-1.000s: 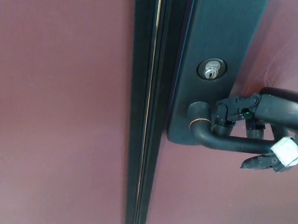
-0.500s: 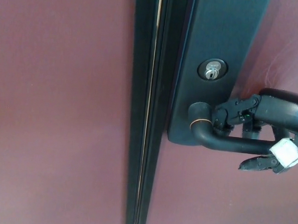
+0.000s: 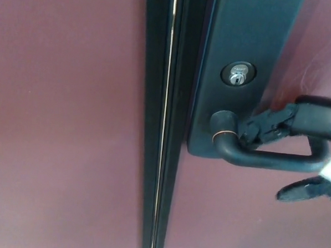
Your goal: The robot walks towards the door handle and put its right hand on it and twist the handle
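I see right hand (image 3: 298, 136) at frame right, fingers (image 3: 262, 129) clenched over dark door handle (image 3: 263, 158), below keyhole (image 3: 238, 75).

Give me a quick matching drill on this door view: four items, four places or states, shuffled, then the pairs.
Items:
1. silver keyhole cylinder
2. dark curved lever handle
3. black right hand
4. dark metal backplate

Descriptions:
A. tall plate on the maroon door, carrying lock and lever
B. comes in from the right, fingers over the lever
C. above the lever's pivot
D. runs rightward from a round collar with a copper ring

Pairs: 1-C, 2-D, 3-B, 4-A
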You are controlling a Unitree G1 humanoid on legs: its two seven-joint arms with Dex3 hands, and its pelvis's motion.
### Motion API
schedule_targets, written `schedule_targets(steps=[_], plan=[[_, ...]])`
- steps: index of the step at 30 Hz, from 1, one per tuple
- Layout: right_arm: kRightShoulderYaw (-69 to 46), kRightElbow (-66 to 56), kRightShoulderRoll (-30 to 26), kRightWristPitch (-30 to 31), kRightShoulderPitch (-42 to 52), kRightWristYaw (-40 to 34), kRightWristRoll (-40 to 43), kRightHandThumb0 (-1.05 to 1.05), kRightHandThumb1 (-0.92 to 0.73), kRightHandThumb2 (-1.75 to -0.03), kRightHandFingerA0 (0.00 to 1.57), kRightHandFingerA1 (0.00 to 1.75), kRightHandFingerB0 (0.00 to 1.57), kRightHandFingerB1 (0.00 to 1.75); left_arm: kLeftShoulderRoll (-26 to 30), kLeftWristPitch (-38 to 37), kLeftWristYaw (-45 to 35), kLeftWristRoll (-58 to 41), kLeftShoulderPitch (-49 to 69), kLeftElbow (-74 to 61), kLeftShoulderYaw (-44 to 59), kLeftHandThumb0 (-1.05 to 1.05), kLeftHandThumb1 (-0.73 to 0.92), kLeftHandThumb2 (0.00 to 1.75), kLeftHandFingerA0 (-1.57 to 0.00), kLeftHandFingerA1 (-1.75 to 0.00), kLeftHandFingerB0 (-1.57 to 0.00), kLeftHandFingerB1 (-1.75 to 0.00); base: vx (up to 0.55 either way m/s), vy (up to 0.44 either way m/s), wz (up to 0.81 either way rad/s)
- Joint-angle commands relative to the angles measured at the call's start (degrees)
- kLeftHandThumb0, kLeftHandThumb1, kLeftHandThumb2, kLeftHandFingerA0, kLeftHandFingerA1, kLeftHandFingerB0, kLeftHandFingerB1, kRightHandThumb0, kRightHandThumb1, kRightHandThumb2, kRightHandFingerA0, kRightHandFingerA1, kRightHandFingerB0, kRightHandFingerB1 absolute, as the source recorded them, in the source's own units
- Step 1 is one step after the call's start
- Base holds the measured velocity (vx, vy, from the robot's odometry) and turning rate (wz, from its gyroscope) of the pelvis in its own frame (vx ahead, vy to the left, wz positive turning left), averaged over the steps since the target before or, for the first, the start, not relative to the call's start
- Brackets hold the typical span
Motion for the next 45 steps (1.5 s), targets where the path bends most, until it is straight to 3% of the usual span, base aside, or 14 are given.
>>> schedule_targets(steps=[1, 6, 16, 17, 22, 25, 26, 27, 29, 30, 35, 36, 38, 45], plan=[[-5.0, 0.3, -4.6, 8.5, -3.9, 4.7, 3.9, -0.74, -0.45, -0.8, 0.04, 0.25, 0.12, 0.32, 0.3, -0.1, -0.3, 0.5, 0.6, 0.0, 0.3, -0.37, 0.6, 0.58, -0.65, -0.45, -0.47, -0.38, 0.0, 0.0, 0.0], [-9.9, 1.9, -9.2, 7.4, -5.7, 8.1, 7.2, -0.77, -0.46, -0.81, 0.05, 0.28, 0.12, 0.32, 0.3, 0.0, 0.0, 0.9, 1.1, 0.1, -0.1, -0.37, 0.61, 0.58, -0.65, -0.45, -0.47, -0.38, 0.0, 0.0, 0.0], [-13.6, 3.2, -12.3, 5.7, -6.2, 9.3, 9.5, -0.78, -0.46, -0.81, 0.05, 0.29, 0.11, 0.33, 0.4, -0.4, -0.2, 0.8, 1.4, 0.1, -0.1, -0.38, 0.61, 0.58, -0.64, -0.45, -0.47, -0.38, 0.0, 0.0, 0.0], [-15.6, 2.9, -13.4, 4.9, -4.7, 9.4, 9.5, -0.77, -0.54, -0.58, 0.03, 0.23, 0.15, 0.26, 0.2, -0.2, 0.0, 0.8, 1.2, 0.2, 0.0, -0.38, 0.6, 0.58, -0.64, -0.45, -0.47, -0.38, 0.0, 0.0, 0.0], [-22.6, 4.3, -16.7, 3.5, -1.5, 11.5, 11.5, -0.78, -0.55, -0.58, 0.0, 0.23, 0.15, 0.26, 0.0, -0.2, -0.4, 0.4, 1.1, 0.2, 0.4, -0.38, 0.6, 0.58, -0.64, -0.45, -0.47, -0.38, 0.0, 0.0, 0.0], [-32.4, 4.7, -18.0, 2.6, 3.1, 14.6, 13.1, -0.77, -0.55, -0.57, 0.0, 0.23, 0.15, 0.26, 0.2, 0.0, -0.3, 0.5, 0.6, 0.2, 0.2, -0.38, 0.6, 0.58, -0.64, -0.45, -0.47, -0.38, 0.0, 0.0, 0.0], [-37.7, 3.9, -18.0, 2.8, 5.6, 16.8, 13.7, -0.88, -0.5, -0.57, 0.0, 0.27, 0.19, 0.28, 0.3, -0.1, -0.5, 0.4, 0.7, 0.0, 0.3, -0.38, 0.61, 0.58, -0.63, -0.45, -0.46, -0.38, 0.0, 0.0, 0.0], [-44.9, 2.5, -17.3, 3.4, 8.6, 20.6, 13.9, -0.77, -0.54, -0.58, 0.01, 0.23, 0.17, 0.27, 0.3, 0.0, -0.3, 0.4, 0.6, 0.0, 0.3, -0.38, 0.6, 0.58, -0.64, -0.45, -0.47, -0.38, 0.0, 0.0, 0.0], [-52.2, 1.2, -16.3, 4.2, 11.8, 24.2, 14.6, -0.77, -0.54, -0.58, 0.02, 0.23, 0.17, 0.27, 0.3, 0.1, -0.1, 0.2, 0.7, 0.2, 0.5, -0.38, 0.6, 0.58, -0.64, -0.45, -0.47, -0.38, 0.0, 0.0, 0.0], [-61.5, -0.1, -13.0, 4.9, 15.6, 28.9, 15.6, -0.76, -0.46, -0.82, 0.04, 0.22, 0.14, 0.37, 0.3, -0.2, -0.1, 0.3, 0.9, 0.1, 0.5, -0.38, 0.6, 0.58, -0.64, -0.45, -0.47, -0.38, 0.0, 0.0, 0.0], [-78.8, -3.6, -4.1, 4.7, 28.1, 36.2, 18.0, -0.74, -0.44, -0.78, 0.05, 0.3, 0.15, 0.38, 0.2, 0.1, -0.2, 0.3, 1.0, 0.4, 0.4, -0.38, 0.6, 0.58, -0.64, -0.45, -0.47, -0.38, 0.0, 0.0, 0.0], [-80.8, -3.7, -2.4, 4.0, 30.7, 36.7, 18.6, -0.35, -0.22, -0.86, 0.02, 0.51, 0.01, 0.46, 0.0, 0.1, 0.0, 0.3, 1.0, 0.4, 0.4, -0.38, 0.6, 0.58, -0.64, -0.45, -0.47, -0.38, 0.0, 0.0, 0.0], [-85.3, -3.7, 6.4, 1.0, 40.6, 36.5, 20.5, -0.35, -0.24, -0.86, 0.02, 0.5, 0.0, 0.45, 0.0, 0.3, 0.1, 0.0, 0.9, 0.4, 0.7, -0.38, 0.6, 0.58, -0.64, -0.45, -0.47, -0.38, 0.0, 0.0, 0.0], [-79.9, 4.4, 24.2, -11.6, 58.7, 28.7, 19.6, -0.34, -0.27, -0.87, 0.02, 0.5, 0.0, 0.45, -0.5, 0.1, 0.4, -0.1, 0.7, 0.1, 0.8, -0.38, 0.6, 0.58, -0.64, -0.45, -0.47, -0.38, 0.0, 0.0, 0.0]])
